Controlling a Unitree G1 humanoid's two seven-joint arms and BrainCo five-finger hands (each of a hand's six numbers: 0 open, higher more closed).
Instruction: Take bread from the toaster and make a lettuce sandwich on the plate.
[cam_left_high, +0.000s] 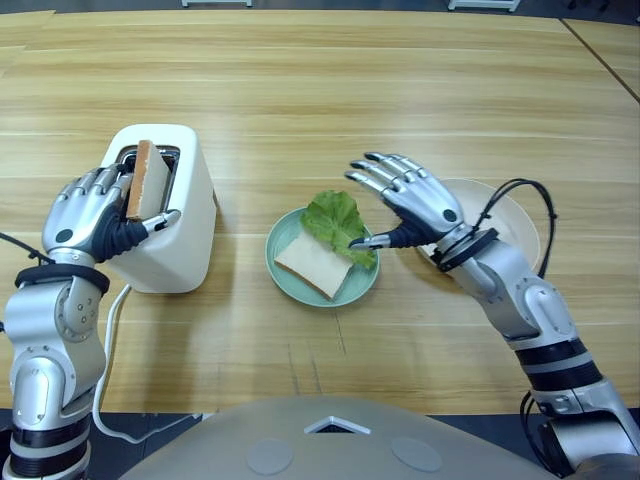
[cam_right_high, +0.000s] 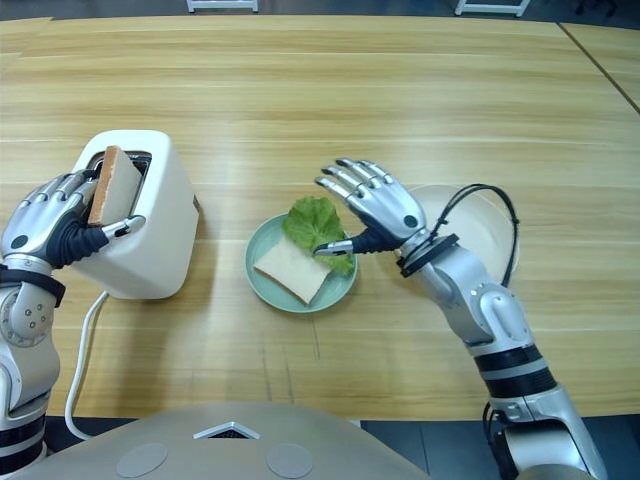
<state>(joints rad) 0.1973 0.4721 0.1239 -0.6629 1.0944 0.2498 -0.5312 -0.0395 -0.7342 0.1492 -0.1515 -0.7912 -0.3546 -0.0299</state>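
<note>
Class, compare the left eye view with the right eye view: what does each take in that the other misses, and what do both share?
Left eye view alone: the table strip beyond the left hand. Right eye view alone: slightly more table right of the bowl. Both: left hand open around the bread slice in the toaster; right hand open over lettuce and a second slice on the plate.

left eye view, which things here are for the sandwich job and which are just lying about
Job: toaster; upright slice in its slot, the left hand open around it; plate; flat slice and lettuce on it; right hand at the lettuce.
Lying about: pale bowl behind the right hand; toaster cord.
</note>
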